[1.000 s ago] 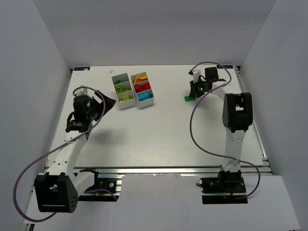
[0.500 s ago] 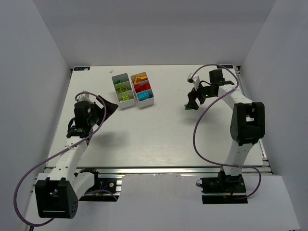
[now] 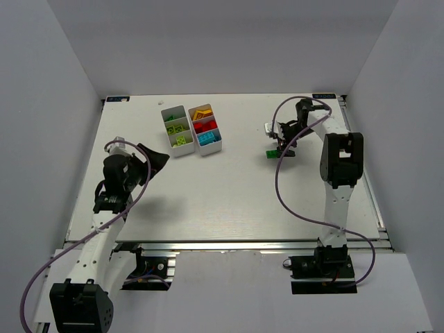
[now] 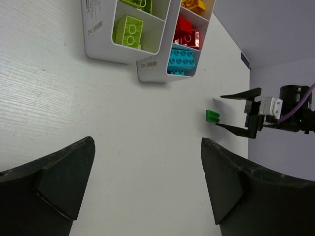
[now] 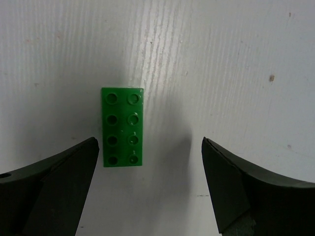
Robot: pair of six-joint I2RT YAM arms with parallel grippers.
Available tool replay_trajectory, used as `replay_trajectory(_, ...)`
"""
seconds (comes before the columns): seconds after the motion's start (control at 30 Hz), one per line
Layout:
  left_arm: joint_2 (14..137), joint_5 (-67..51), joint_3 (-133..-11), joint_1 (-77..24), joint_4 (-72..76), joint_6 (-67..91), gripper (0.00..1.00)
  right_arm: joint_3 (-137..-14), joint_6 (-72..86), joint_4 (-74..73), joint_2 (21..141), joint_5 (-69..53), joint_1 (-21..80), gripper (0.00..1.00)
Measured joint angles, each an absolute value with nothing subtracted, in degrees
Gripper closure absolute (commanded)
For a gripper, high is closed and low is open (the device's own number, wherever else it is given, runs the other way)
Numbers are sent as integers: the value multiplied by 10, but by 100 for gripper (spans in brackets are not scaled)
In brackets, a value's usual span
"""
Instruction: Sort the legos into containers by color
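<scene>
Directly beneath the right gripper [image 5: 148, 152], whose jaws stand spread wide and grasp nothing, a dark green lego [image 5: 123, 127] lies flat on the table [image 5: 231, 59], studs up. Its long axis runs parallel to the finger faces, and it sits nearer one finger. The trays [image 3: 173, 148] sit close together. The left gripper [image 4: 147, 162] is likewise spread and empty.

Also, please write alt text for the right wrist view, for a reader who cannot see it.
A green lego with eight studs lies flat on the white table, seen from above between the two dark fingers of the open right gripper.
</scene>
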State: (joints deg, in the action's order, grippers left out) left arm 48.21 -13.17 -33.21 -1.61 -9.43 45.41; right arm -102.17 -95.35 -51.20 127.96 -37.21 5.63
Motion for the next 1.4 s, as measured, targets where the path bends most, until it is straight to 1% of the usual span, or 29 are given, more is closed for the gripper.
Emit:
replay_trajectory(0.13, 463, -131, -321, -16, -107, 461, 3, -1078, -987, -543, 1315, -371, 56, 11)
replay_trajectory(0.43, 462, -139, -321, -16, -109, 468, 3, -1085, -995, -590, 1327, -357, 57, 17)
replay_trajectory(0.53, 467, -147, -321, -17, -105, 473, 3, -1085, -994, -602, 1328, -353, 57, 21)
replay_trajectory(0.63, 479, -156, -321, -21, -92, 484, 4, -1085, -988, -612, 1330, -350, 57, 28)
replay_trajectory(0.67, 484, -159, -319, -25, -84, 490, 4, -1086, -985, -616, 1331, -350, 57, 35)
replay_trajectory(0.77, 502, -165, -314, -49, -58, 507, 4, -1090, -975, -633, 1336, -349, 57, 44)
replay_trajectory(0.93, 556, -166, -314, -126, -8, 526, 4, -1089, -966, -644, 1338, -350, 58, 60)
replay_trajectory(0.97, 571, -166, -314, -144, 4, 530, 4, -1088, -963, -644, 1337, -351, 58, 66)
replay_trajectory(1.03, 604, -165, -316, -177, 29, 535, 4, -1073, -958, -633, 1329, -357, 58, 70)
replay_trajectory(1.07, 623, -166, -317, -192, 42, 538, 4, -1056, -953, -625, 1320, -362, 57, 74)
replay_trajectory(1.13, 665, -167, -323, -216, 65, 541, 4, -1020, -944, -613, 1298, -369, 58, 77)
replay_trajectory(1.27, 759, -176, -356, -247, 110, 546, 4, -944, -912, -596, 1252, -398, 65, 86)
replay_trajectory(1.33, 802, -183, -376, -258, 132, 549, 4, -912, -894, -589, 1222, -416, 74, 90)
replay_trajectory(1.4, 840, -192, -396, -269, 157, 554, 4, -885, -874, -573, 1185, -435, 87, 91)
